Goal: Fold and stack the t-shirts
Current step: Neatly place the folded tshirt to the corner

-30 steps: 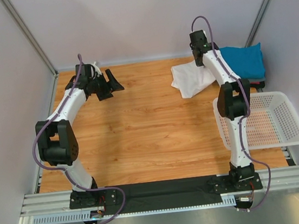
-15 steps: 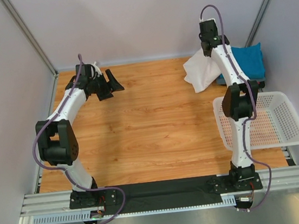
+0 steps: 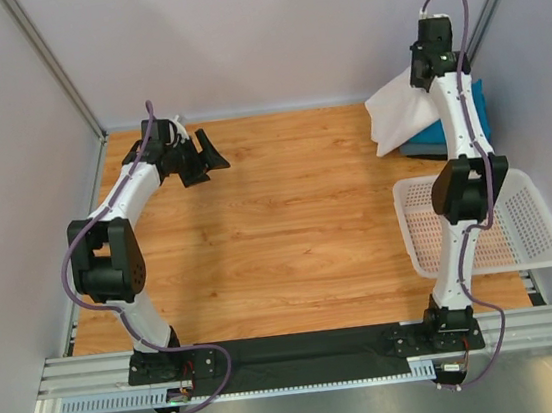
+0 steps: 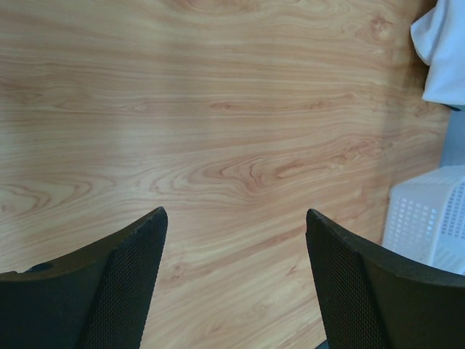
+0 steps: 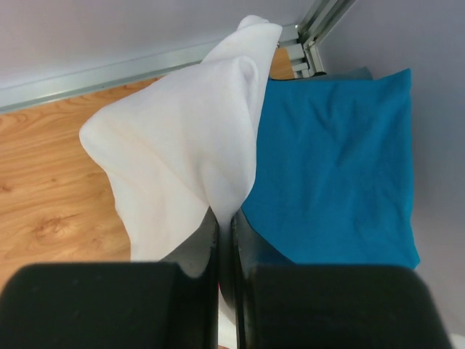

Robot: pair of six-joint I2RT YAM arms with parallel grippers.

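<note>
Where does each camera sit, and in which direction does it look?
Top external: above and behind the bases, looking down on the table; both arms show whole.
Left wrist: on the left arm, facing down and across the wood toward the basket; the open left gripper shows.
Right wrist: on the raised right arm, looking down; the right gripper, shut on the white t-shirt, shows above the teal t-shirt.
Shared: all three views show the white t-shirt.

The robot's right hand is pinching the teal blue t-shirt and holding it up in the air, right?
Not quite. The right hand is pinching the plain white cloth t-shirt and holding it up in the air; the teal blue cloth t-shirt lies flat below it. The right wrist view shows it.
</note>
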